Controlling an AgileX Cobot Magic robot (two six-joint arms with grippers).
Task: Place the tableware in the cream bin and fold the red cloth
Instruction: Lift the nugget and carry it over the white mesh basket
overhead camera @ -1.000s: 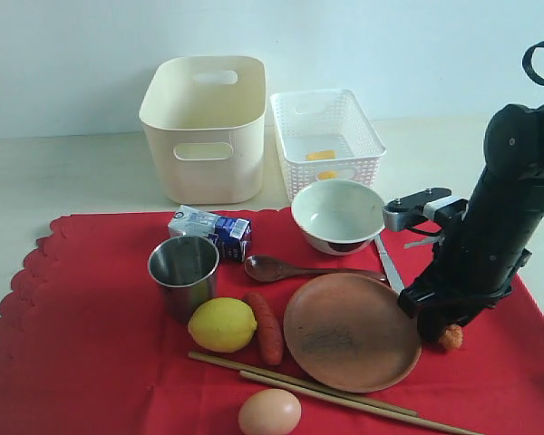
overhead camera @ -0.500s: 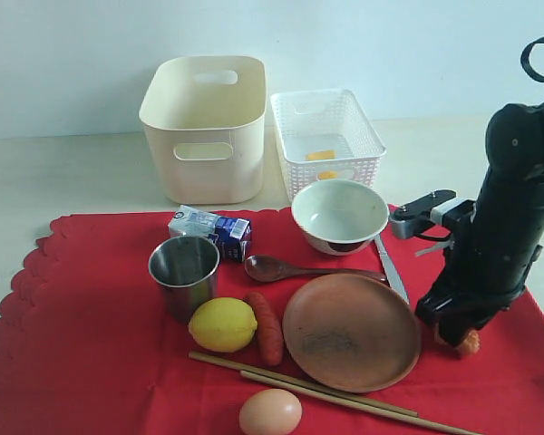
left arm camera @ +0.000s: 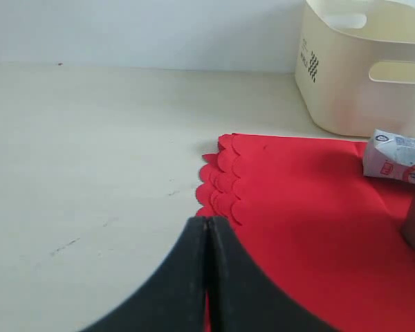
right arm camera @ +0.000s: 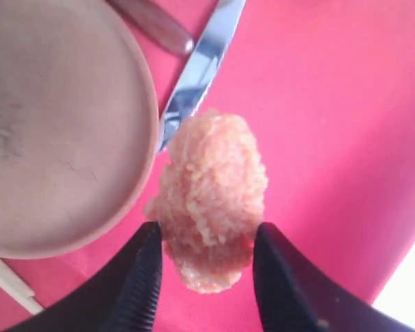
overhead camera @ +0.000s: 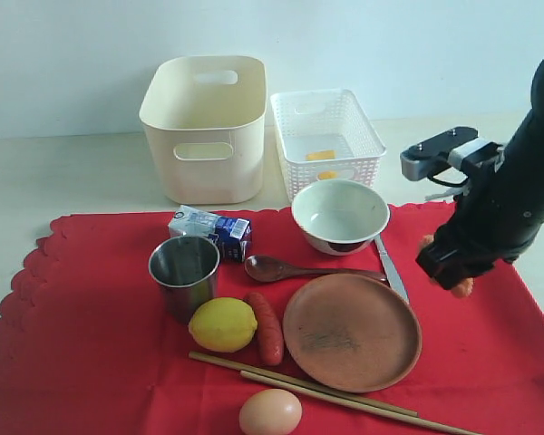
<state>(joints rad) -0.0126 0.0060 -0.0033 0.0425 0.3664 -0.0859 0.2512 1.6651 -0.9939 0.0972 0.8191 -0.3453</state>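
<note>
The red cloth (overhead camera: 91, 344) was seen spread flat on the table (overhead camera: 63, 181), all the tableware laid out on it. Behind it, off the cloth, the cream bin (overhead camera: 204, 127) was stood upright, a white basket (overhead camera: 340, 172) just beside it. The brown plate (overhead camera: 352, 331) was set right of the middle, the white bowl (overhead camera: 339, 216) behind it, the steel cup (overhead camera: 183, 272) to the left. The chopsticks (overhead camera: 326, 390) were laid in front of the plate, the spoon (overhead camera: 299, 269) between bowl and plate, the knife (overhead camera: 392, 270) by the plate's right rim. The right gripper (right arm camera: 211, 277) was clamped on an orange crumbly morsel (right arm camera: 211, 187), held over the cloth right of the knife. The left gripper (left arm camera: 207, 277) was pressed together by the cloth's scalloped edge.
</note>
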